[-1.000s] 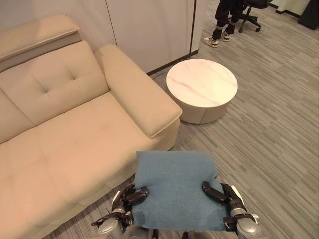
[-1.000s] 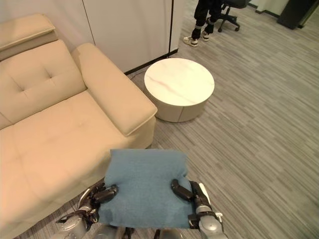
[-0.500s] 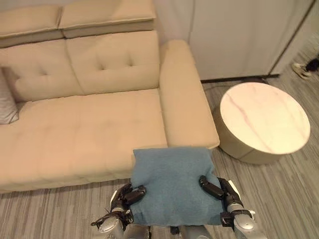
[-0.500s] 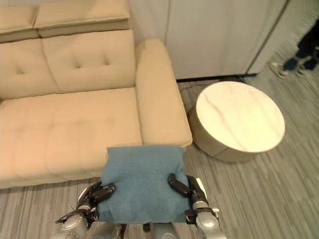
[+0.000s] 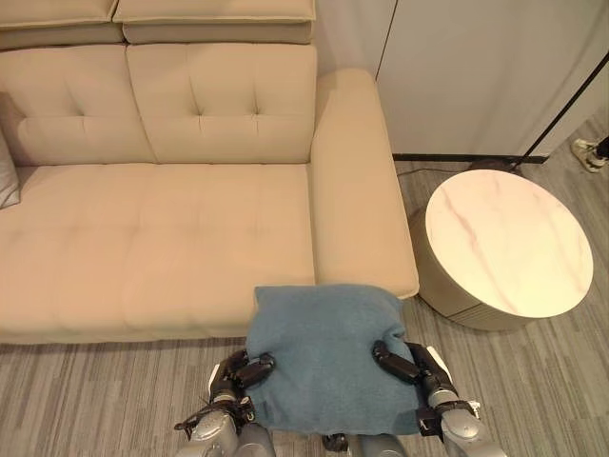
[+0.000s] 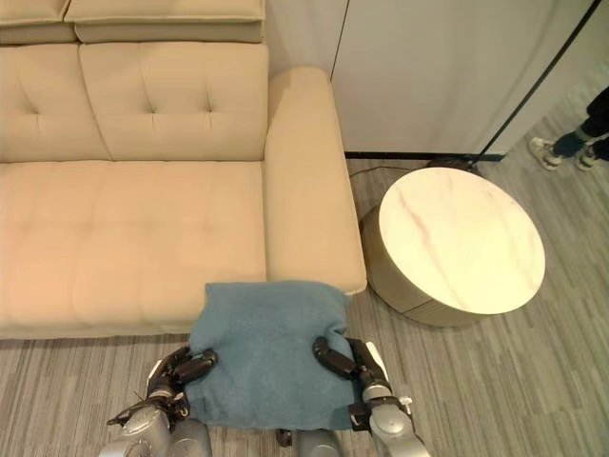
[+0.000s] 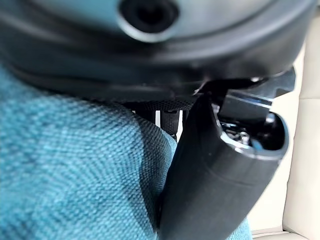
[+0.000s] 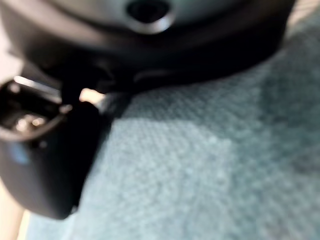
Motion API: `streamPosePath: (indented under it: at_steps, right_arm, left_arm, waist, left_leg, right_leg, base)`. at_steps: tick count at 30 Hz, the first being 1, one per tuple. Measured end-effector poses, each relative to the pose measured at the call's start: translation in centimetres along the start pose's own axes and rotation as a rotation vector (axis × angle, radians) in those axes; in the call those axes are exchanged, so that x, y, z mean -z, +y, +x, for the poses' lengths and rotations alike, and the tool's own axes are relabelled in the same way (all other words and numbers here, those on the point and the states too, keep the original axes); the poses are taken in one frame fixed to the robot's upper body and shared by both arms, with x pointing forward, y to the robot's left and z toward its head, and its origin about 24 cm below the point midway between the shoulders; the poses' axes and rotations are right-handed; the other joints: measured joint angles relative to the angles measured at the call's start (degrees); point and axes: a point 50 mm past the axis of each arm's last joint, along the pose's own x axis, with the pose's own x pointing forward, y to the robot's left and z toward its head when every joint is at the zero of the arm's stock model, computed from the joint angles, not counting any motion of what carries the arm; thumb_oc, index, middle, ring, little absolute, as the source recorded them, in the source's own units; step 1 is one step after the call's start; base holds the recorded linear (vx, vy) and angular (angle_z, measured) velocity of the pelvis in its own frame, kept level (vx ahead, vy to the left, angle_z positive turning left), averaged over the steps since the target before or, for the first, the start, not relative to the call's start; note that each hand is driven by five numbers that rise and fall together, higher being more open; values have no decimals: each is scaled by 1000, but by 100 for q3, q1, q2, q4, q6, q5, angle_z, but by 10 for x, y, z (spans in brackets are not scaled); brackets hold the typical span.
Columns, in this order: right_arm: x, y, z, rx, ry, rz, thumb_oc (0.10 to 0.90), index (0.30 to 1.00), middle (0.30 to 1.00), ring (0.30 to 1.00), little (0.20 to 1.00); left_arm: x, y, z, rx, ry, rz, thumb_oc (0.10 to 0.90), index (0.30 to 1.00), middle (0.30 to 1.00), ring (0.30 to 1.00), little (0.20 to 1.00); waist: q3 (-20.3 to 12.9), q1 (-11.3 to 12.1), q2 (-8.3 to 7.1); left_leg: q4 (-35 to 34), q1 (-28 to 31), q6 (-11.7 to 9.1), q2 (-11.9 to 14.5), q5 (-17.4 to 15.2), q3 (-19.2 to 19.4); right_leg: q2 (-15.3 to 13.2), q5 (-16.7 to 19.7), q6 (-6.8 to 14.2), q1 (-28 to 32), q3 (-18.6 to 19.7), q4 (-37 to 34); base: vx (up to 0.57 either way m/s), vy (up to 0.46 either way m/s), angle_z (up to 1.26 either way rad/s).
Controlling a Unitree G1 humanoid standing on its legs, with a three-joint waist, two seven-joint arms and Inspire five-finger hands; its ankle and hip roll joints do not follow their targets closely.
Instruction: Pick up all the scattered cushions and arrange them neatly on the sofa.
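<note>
Cushion [image 5: 328,357], blue and held level, sat between your two robot hands just in front of the beige sofa [image 5: 162,238], its far edge near the sofa's armrest. Your left robot hand [image 5: 240,371] pinched one side with thumb on top, and your right robot hand [image 5: 409,367] gripped the other side likewise. You had a round marble-topped table [image 5: 504,243] just beside the sofa's armrest.

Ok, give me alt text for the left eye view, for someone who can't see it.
Both robot hands, left hand and right hand, grip a blue cushion by its sides, in front of a beige sofa. A round marble-topped table stands on the striped floor to the sofa's right.
</note>
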Motion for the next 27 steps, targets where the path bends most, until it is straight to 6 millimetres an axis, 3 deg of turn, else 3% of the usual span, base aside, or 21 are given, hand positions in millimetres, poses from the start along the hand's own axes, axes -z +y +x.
streamPosePath:
  at_steps: [1,4,5,6,9,10,12,13,15,16,18,19,20,21,22,24,27]
  right_arm:
    - [7,-5,-4,8,23,-17,400,300,300,300,300]
    - [14,3,-9,-6,44,-4,400,300,300,300,300]
    - [14,7,-9,-14,43,-6,400,300,300,300,300]
    - [12,12,-8,-28,36,-3,400,300,300,300,300]
    - [10,24,-8,-55,31,10,400,300,300,300,300]
    - [12,26,-9,-61,35,11,400,300,300,300,300]
    - [11,29,-8,-71,31,12,400,300,300,300,300]
    - [7,33,-6,-88,18,5,400,300,300,300,300]
    - [1,37,-4,-108,-2,-4,400,300,300,300,300]
    - [1,38,-3,-111,-3,-6,400,300,300,300,300]
    - [1,38,-4,-117,-2,-18,400,300,300,300,300]
    - [0,37,-2,-118,-8,-39,400,300,300,300,300]
    - [1,33,-3,-114,-4,-54,400,300,300,300,300]
    - [3,27,-4,-105,0,-79,400,300,300,300,300]
    - [4,26,-4,-101,1,-86,400,300,300,300,300]
    - [2,28,-4,-105,-5,-95,400,300,300,300,300]
    - [-2,30,-2,-118,-25,-115,400,300,300,300,300]
  left_arm:
    - [6,-5,-1,14,18,-10,400,300,300,300,300]
    - [9,-2,-2,12,29,15,400,300,300,300,300]
    - [7,2,-1,4,23,33,400,300,300,300,300]
    - [1,5,0,0,6,55,400,300,300,300,300]
    - [-13,10,5,-23,-39,108,400,300,300,300,300]
    - [-17,11,6,-28,-53,124,400,300,300,300,300]
    - [-23,13,8,-35,-74,133,400,300,300,300,300]
    - [-25,16,7,-47,-81,135,400,300,300,300,300]
    - [-25,20,6,-71,-82,135,400,300,300,300,300]
    - [-25,21,6,-74,-84,132,400,300,300,300,300]
    - [-22,21,4,-76,-80,126,400,300,300,300,300]
    - [-23,24,5,-85,-81,127,400,300,300,300,300]
    - [-20,21,4,-83,-72,117,400,300,300,300,300]
    - [-15,17,2,-71,-63,100,400,300,300,300,300]
    - [-13,13,1,-60,-58,96,400,300,300,300,300]
    - [-15,12,2,-56,-64,96,400,300,300,300,300]
    - [-11,20,-1,-75,-52,101,400,300,300,300,300]
  waist:
    - [-96,-49,111]
    - [-305,-71,-243]
    - [-357,-61,-354]
    - [-392,-64,-462]
    - [-405,-46,-512]
    - [-406,-128,-504]
    - [-397,-161,-490]
    - [-402,-133,-498]
    - [-398,-183,-492]
    - [-390,-214,-489]
    - [-384,-269,-416]
    - [-299,-320,-520]
    - [-304,-344,-514]
    - [-325,-405,-407]
    - [-322,-445,-397]
    - [-325,-395,-446]
    - [-269,-261,-401]
  left_leg:
    - [-26,43,52,-97,86,-51]
    - [161,74,-17,-613,651,296]
    - [213,101,-71,-763,671,423]
    - [292,82,23,-895,596,527]
    - [704,12,238,-1048,209,639]
    - [586,87,271,-1101,252,519]
    - [300,201,393,-1133,364,431]
    - [23,336,476,-1148,488,400]
    - [-293,488,395,-1147,660,352]
    - [-361,511,390,-1163,664,322]
    - [-648,672,346,-1133,685,265]
    - [-116,581,431,-1335,558,297]
    - [249,590,513,-1495,366,341]
    - [283,686,527,-1560,82,417]
    - [162,716,394,-1606,189,250]
    - [35,784,374,-1637,293,165]
    - [383,767,192,-1538,255,193]
  right_leg:
    - [-79,-83,163,65,23,40]
    - [-739,-153,497,145,199,-27]
    - [-944,-47,460,141,180,-25]
    - [-1108,44,479,133,144,-38]
    - [-1208,477,448,164,133,-32]
    - [-1250,602,429,155,148,66]
    - [-1158,417,557,4,154,161]
    - [-925,288,662,-77,138,-68]
    - [-510,354,635,-141,15,-628]
    - [-394,592,432,-126,-41,-749]
    - [-352,731,413,85,-316,-1038]
    - [-514,735,345,156,-449,-975]
    - [-573,697,397,201,-474,-913]
    - [-525,602,479,217,-518,-787]
    - [-518,490,467,238,-529,-703]
    - [-524,369,436,224,-504,-599]
    - [-382,182,164,234,-445,-367]
  base:
    - [275,344,-9]
    - [239,355,-10]
    - [139,306,-14]
    - [95,213,-18]
    - [223,256,-12]
    - [208,180,23]
    - [233,169,24]
    - [248,143,3]
    - [275,116,14]
    - [208,73,43]
    - [275,95,35]
    - [363,76,24]
    - [270,-7,40]
    - [264,-41,51]
    - [234,-37,56]
    - [191,-37,31]
    - [91,-13,6]
